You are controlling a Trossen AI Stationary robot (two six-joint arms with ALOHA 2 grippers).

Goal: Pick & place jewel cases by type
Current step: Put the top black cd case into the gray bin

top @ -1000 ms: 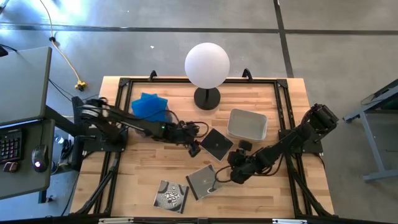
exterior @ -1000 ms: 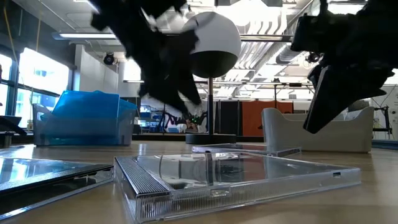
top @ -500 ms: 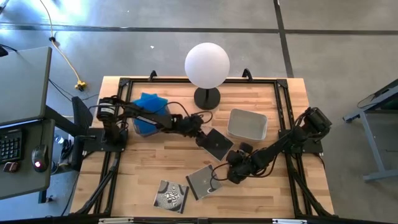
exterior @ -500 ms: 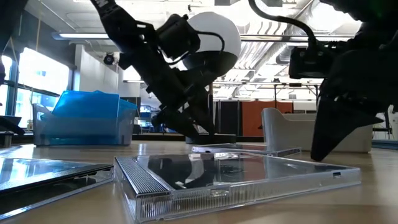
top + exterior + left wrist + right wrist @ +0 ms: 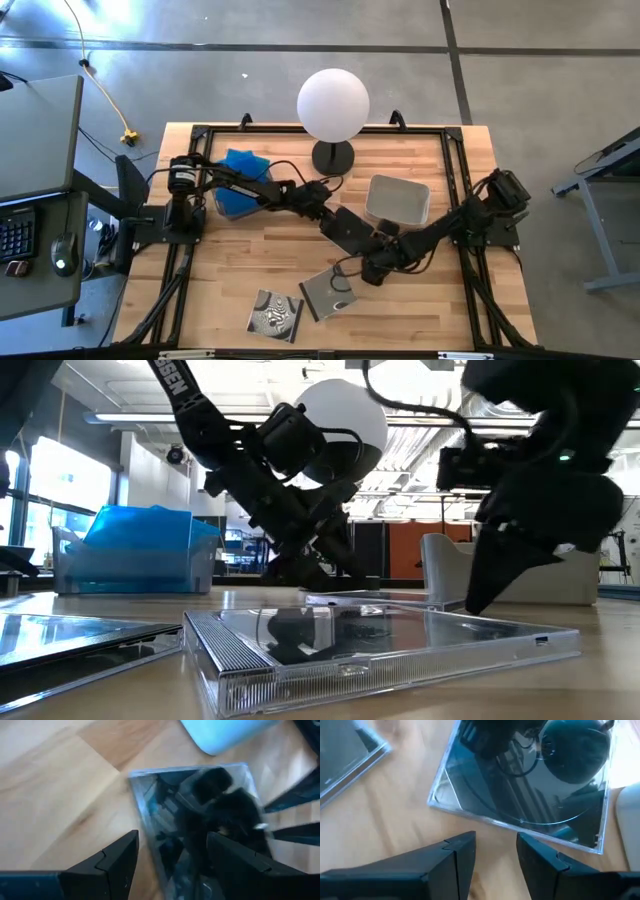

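Both sets of fingers spread, nothing between them. Your left gripper (image 5: 170,860) is low over the dark jewel case (image 5: 352,228) at table centre, one finger either side of its near edge, not yet pinching. Your right gripper (image 5: 495,852) hangs just off the same case's opposite edge, jaws parted, pads clear of the plastic as far as the wrist view shows.

So both arms converge on one case. It lies flat on the wood, just beside the empty grey tub (image 5: 398,200).

Outward from there:
- Clear-lidded case (image 5: 326,291) lies flat near the front edge, close to the right gripper's wrist.
- Swirl-patterned case (image 5: 275,313) sits just beside it, toward the left front corner.
- Blue cases (image 5: 240,170) are piled in the tub on the left side; the count is not readable.
- White globe lamp (image 5: 333,108) stands at the back, out of the way.

Progress, as judged: blue sort looks done. Dark sort not begun: tub bare, three cases loose on the table. Only one arm should take the centre case.
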